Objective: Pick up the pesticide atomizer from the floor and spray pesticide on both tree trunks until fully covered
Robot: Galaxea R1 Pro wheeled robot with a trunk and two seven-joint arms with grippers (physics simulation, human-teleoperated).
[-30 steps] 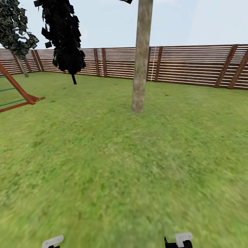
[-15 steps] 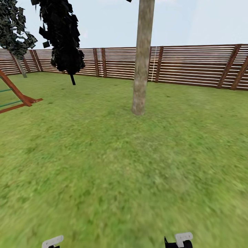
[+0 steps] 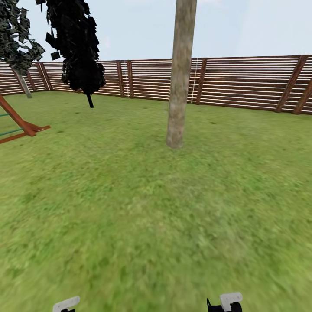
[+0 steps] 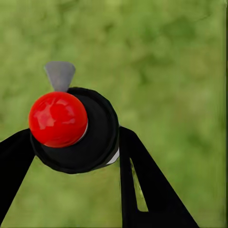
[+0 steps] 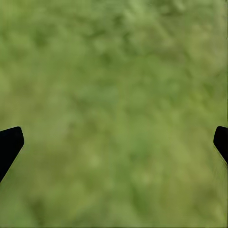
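Straight ahead on the lawn stands a thick pale grey-brown tree trunk point(image 3: 180, 78), leaning slightly, its crown above the picture. A second leafy tree point(image 3: 17, 34) with a pale trunk stands far off by the fence at the left. The pesticide atomizer point(image 4: 90, 137), a black body with a red knob and a grey nozzle, sits between the black fingers of my left gripper point(image 4: 71, 147), which is shut on it. My right gripper point(image 5: 114, 142) is open over bare grass, its fingers point(image 5: 9, 142) wide apart. Both grippers' pale tips peek in low in the head view.
A narrow black tree point(image 3: 76, 43) stands left of the trunk. The brown slat fence point(image 3: 242, 80) rings the lawn behind. The red-brown foot of a play tower point(image 3: 21, 123) juts in at the left. Open grass point(image 3: 151, 216) stretches between me and the trunk.
The whole head view has shifted: the trunk's base sits slightly lower and nearer, and the play tower has slid leftward, so the camera has moved forward. The grippers hold their places.
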